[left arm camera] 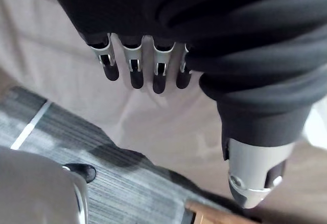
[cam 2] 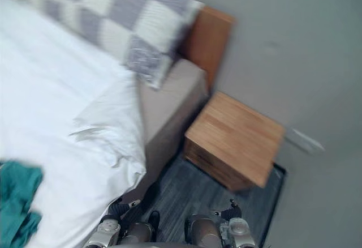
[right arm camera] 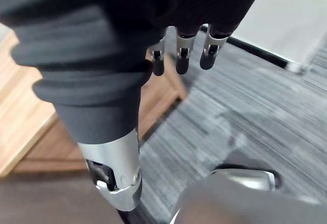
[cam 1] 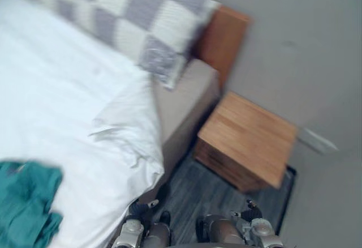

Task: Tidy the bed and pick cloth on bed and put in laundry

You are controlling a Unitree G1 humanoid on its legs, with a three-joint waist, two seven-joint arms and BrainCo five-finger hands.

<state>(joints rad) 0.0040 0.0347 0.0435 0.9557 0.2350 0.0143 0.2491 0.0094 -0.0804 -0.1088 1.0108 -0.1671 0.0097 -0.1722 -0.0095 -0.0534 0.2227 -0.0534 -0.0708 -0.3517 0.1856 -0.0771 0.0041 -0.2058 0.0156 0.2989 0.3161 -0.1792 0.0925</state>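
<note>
Crumpled teal cloth (cam 1: 25, 202) lies on the white-sheeted bed (cam 1: 56, 89) (robot's left); wooden bedside cabinet (cam 1: 249, 140) stands on grey carpet (cam 1: 192, 194) alongside. Empty, the left hand (left arm camera: 159, 70) and right hand (right arm camera: 181, 52) hang, fingers straight.

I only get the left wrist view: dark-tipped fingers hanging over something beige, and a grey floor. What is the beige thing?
Observer: It is the side of a bed; the eye views show a white sheet draped over its top.
Operator: Any cloth there to collect?
Observer: Yes, a teal cloth lies crumpled on that sheet, at the near end on the robot's left.
Operator: Is the other hand busy?
Observer: No. The right hand hangs open above the floor, holding nothing.
</note>
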